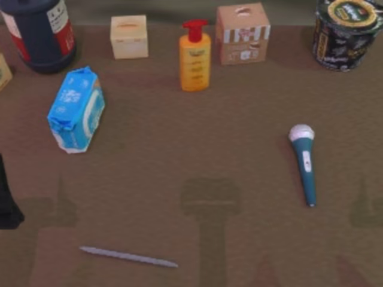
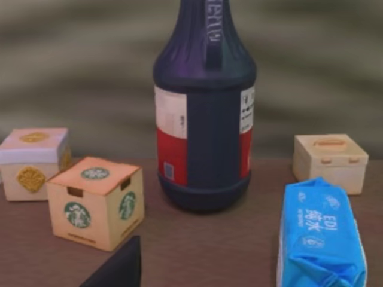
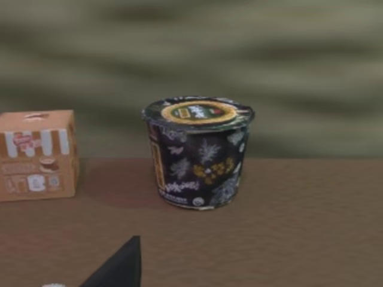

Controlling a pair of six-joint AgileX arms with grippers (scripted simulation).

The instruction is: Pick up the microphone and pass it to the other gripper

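The microphone [image 1: 305, 164] lies flat on the brown table at the right, its pale head toward the back and its teal handle toward the front. Neither gripper touches it. My left arm [image 1: 7, 203] shows only as a black shape at the table's left edge. In the left wrist view one black fingertip [image 2: 127, 266] shows, with bare table beside it and nothing held. My right arm is outside the top view. Its wrist view shows one black fingertip [image 3: 127, 266] over bare table and a pale sliver at the frame's edge.
Along the back stand a dark bottle [image 1: 39, 30], a cream box [image 1: 129, 37], a yellow pump bottle [image 1: 195, 57], an orange box [image 1: 242, 33] and a noodle cup [image 1: 346, 33]. A blue tissue pack [image 1: 76, 109] lies at the left. A thin grey stick [image 1: 128, 257] lies front left.
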